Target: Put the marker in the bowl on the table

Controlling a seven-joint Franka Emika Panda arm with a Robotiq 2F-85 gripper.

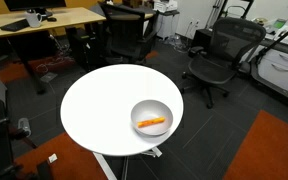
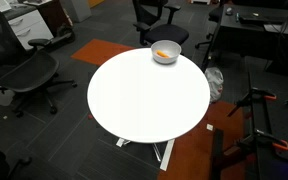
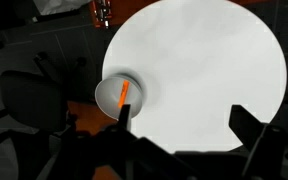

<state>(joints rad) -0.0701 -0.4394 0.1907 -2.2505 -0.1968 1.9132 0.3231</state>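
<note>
Marker (image 1: 152, 123): orange, lying slantwise inside the bowl (image 1: 166, 108), resting on its floor; both exterior views and the wrist view agree. Bowl: light grey-white, upright, near the edge of the round white surface (image 1: 99, 105). Gripper (image 3: 181, 115): shown in the wrist view only, released, jaws wide apart, nothing between them, held above the surface and well apart from the bowl. Surroundings: office chairs (image 1: 216, 60), wooden desk (image 1: 44, 20). Status: placement judged complete, nothing left but perhaps pulling the arm away.
</note>
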